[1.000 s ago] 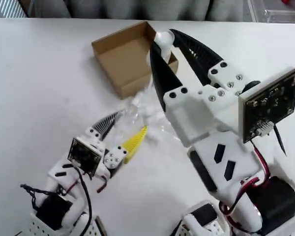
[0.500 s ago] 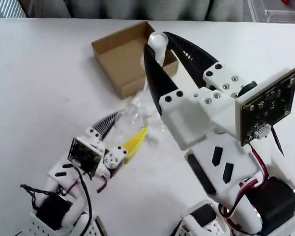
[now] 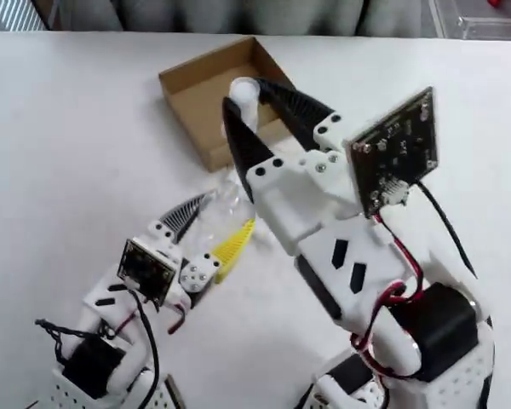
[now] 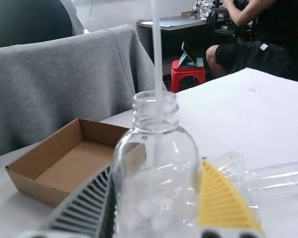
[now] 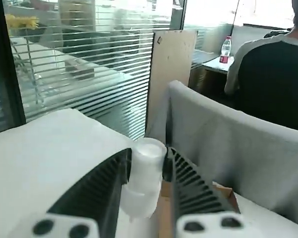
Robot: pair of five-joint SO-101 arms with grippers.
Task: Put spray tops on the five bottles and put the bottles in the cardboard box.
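Observation:
My left gripper (image 3: 228,210) is shut on a clear open-necked bottle (image 3: 224,194), held upright between its grey and yellow fingers (image 4: 223,203). In the left wrist view the bottle (image 4: 156,168) stands close in front, and a thin white dip tube (image 4: 157,49) runs down into its neck. My right gripper (image 3: 245,95) hangs above the table, shut on a white spray top (image 3: 243,89), near the cardboard box (image 3: 187,77). The right wrist view has the spray top (image 5: 145,178) pinched between the black fingers (image 5: 188,193). Nothing lies in the visible part of the box (image 4: 44,158).
More clear bottles (image 4: 273,178) lie on the white table beside the held one. The right arm's body (image 3: 349,256) takes up the middle right of the table. Grey-covered chair backs (image 4: 64,74) stand behind the far edge.
My right gripper has swung left with the spray top, from over the box's right corner to above the bottle. The left arm and bottle have stayed put.

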